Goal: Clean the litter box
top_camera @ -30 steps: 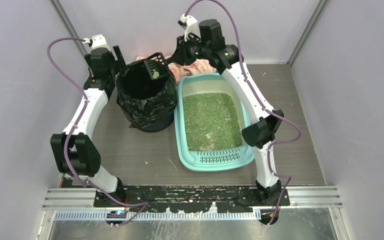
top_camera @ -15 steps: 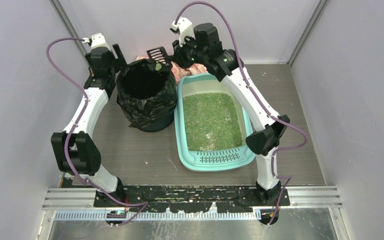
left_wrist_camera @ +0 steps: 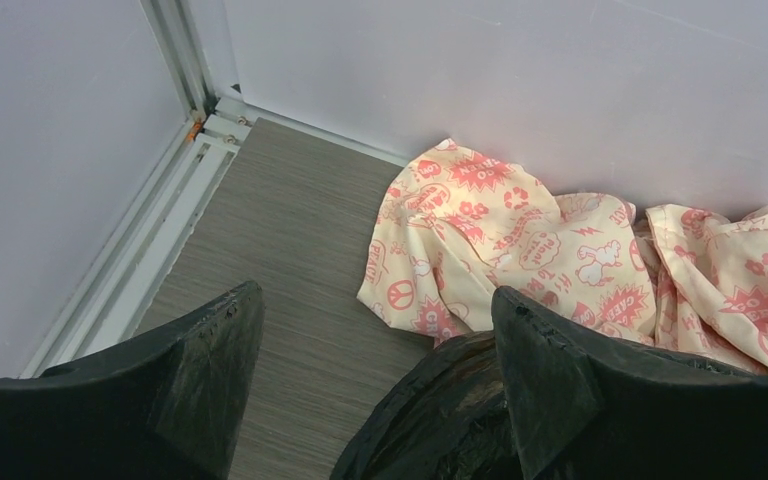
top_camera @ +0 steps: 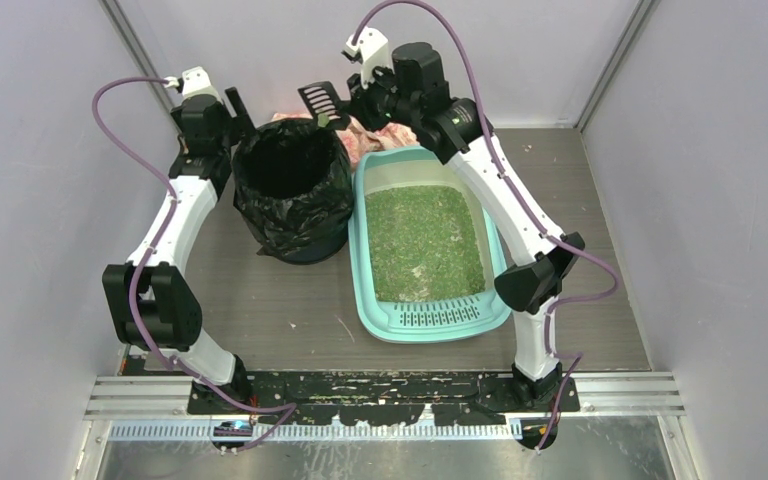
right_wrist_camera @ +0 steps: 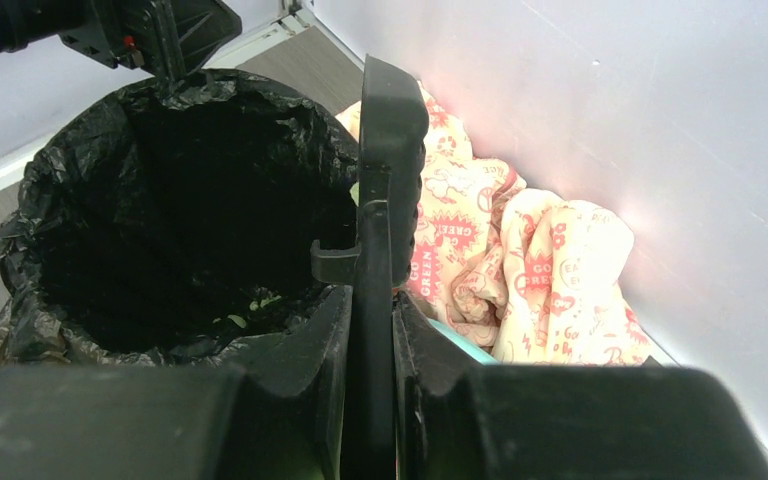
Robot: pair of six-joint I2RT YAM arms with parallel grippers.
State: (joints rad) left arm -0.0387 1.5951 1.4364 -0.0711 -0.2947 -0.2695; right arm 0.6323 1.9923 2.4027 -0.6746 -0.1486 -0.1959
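Note:
The mint-teal litter box (top_camera: 425,312) with green litter lies right of centre; a sliver of its rim (right_wrist_camera: 457,341) shows in the right wrist view. My right gripper (top_camera: 356,106) (right_wrist_camera: 370,312) is shut on the handle of a black slotted scoop (top_camera: 319,99) (right_wrist_camera: 388,150), held edge-up above the back rim of the black-bagged bin (top_camera: 290,188) (right_wrist_camera: 175,205). A few green bits lie inside the bin. My left gripper (top_camera: 234,108) (left_wrist_camera: 370,335) stands open and empty by the bin's back-left rim (left_wrist_camera: 440,410), one finger (left_wrist_camera: 560,390) over the bag.
A crumpled yellow cloth with red prints (top_camera: 385,134) (left_wrist_camera: 520,240) (right_wrist_camera: 540,262) lies against the back wall, behind the bin and the litter box. Grey walls close in on three sides. Wood-grain floor (top_camera: 290,310) shows in front of the bin.
The right gripper has carried the scoop up and back from over the bin's mouth to above its back rim. The left arm has stayed put.

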